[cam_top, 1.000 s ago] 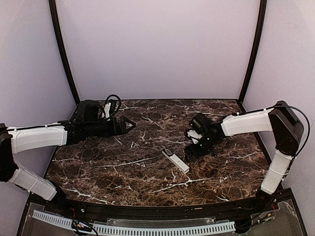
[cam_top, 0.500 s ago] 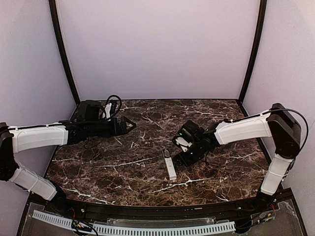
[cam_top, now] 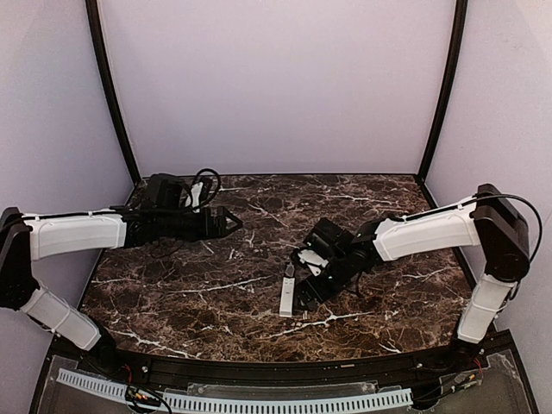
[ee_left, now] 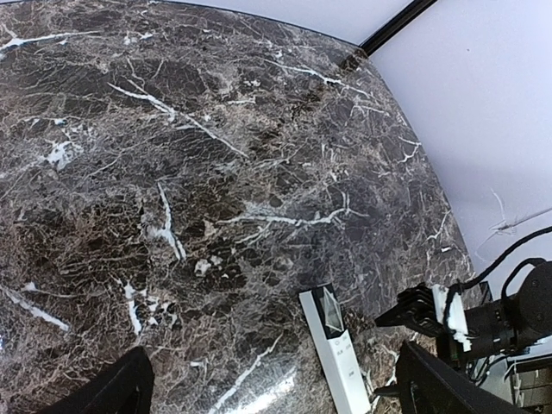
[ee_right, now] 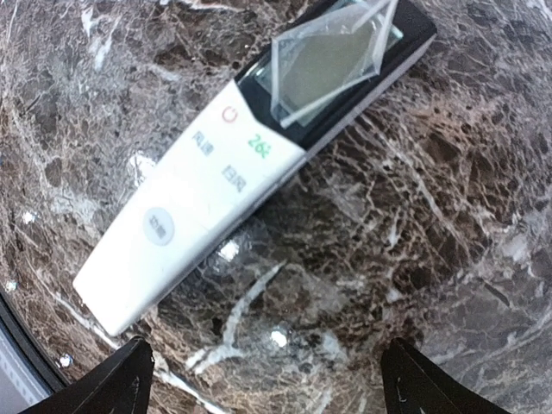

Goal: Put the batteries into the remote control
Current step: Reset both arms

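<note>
While the left pincer [cam_top: 231, 221] and right pincer [ee_right: 269, 379] gape, the remote control [ee_right: 207, 185] lies on marble [cam_top: 185, 289] beneath the latter.

This looks like a robot test cell in a lab, not a home. Plain lilac walls [cam_top: 276, 86] and black frame poles [cam_top: 110, 95] close the space beyond the left hand [cam_top: 231, 221] and the right hand [cam_top: 302, 280]. Below both hands lies a dark marble-patterned worktop [cam_top: 172, 293]. A black cable [cam_top: 203, 178] loops just behind the left hand's wrist.
</note>
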